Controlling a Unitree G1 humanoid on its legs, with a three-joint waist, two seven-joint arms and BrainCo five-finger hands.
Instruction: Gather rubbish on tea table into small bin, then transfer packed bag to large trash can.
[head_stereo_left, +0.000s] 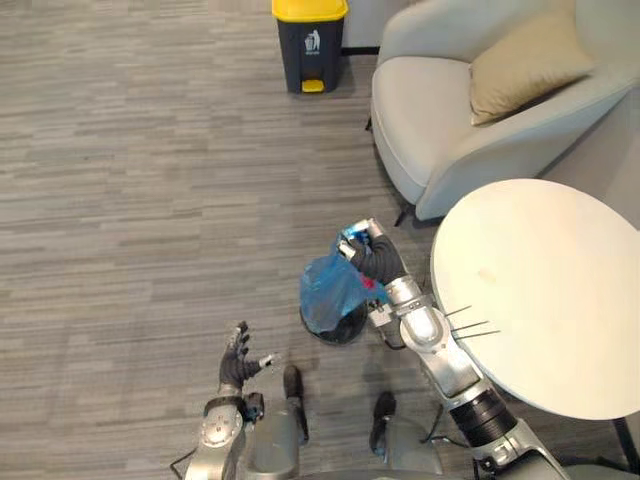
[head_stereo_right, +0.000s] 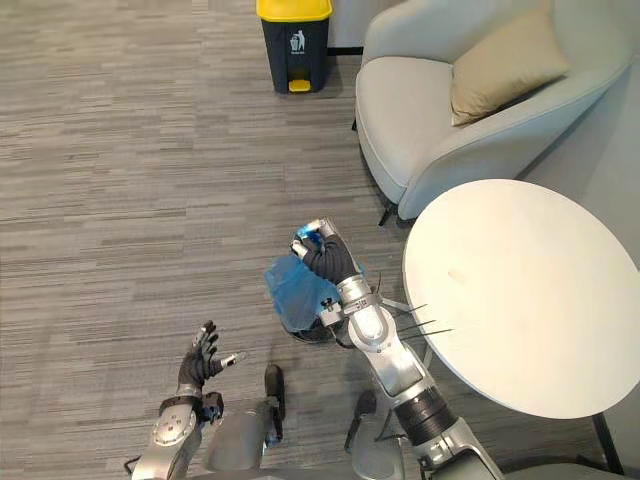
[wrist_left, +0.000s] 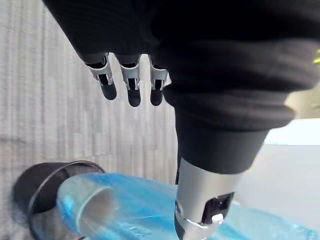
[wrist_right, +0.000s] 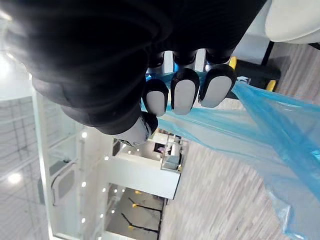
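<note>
Grey floor (head_stereo_left: 150, 150) by the table (head_stereo_left: 540, 290): right hand (head_stereo_left: 368, 250), fingers clenched on the blue bag (head_stereo_left: 330, 290) above the small bin (head_stereo_left: 335, 330); left hand (head_stereo_left: 240, 362) released. Next, presumably, a carry to the yellow-lidded can (head_stereo_left: 310, 40).

We were looking down on a lounge corner, office-style; grey plank-patterned carpet (head_stereo_left: 150, 150) lay underfoot; a pale armchair (head_stereo_left: 430, 120) with a beige cushion (head_stereo_left: 525, 60) sat behind a round white tea table (head_stereo_left: 550, 290); a yellow-lidded pedal bin (head_stereo_left: 310, 45) stood beyond.
</note>
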